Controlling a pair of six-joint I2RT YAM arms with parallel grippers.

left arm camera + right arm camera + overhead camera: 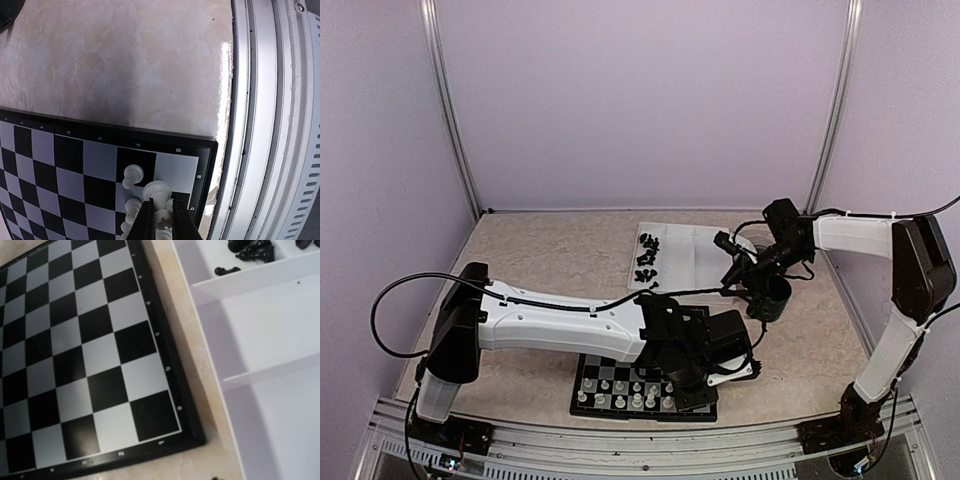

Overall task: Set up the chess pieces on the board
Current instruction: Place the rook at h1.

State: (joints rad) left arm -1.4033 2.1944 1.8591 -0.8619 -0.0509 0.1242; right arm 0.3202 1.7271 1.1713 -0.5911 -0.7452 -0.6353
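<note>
The left gripper (pixel 162 202) is closed to a thin gap on a white piece (pixel 158 191), low over a corner of the board (pixel 60 165). Other white pieces (pixel 131 176) stand just beside it on the squares near the edge. The right gripper (pixel 732 268) hangs beside the white tray (pixel 705 245); whether its jaws are open I cannot tell. Black pieces (pixel 647 258) lie in the tray's far compartment.
</note>
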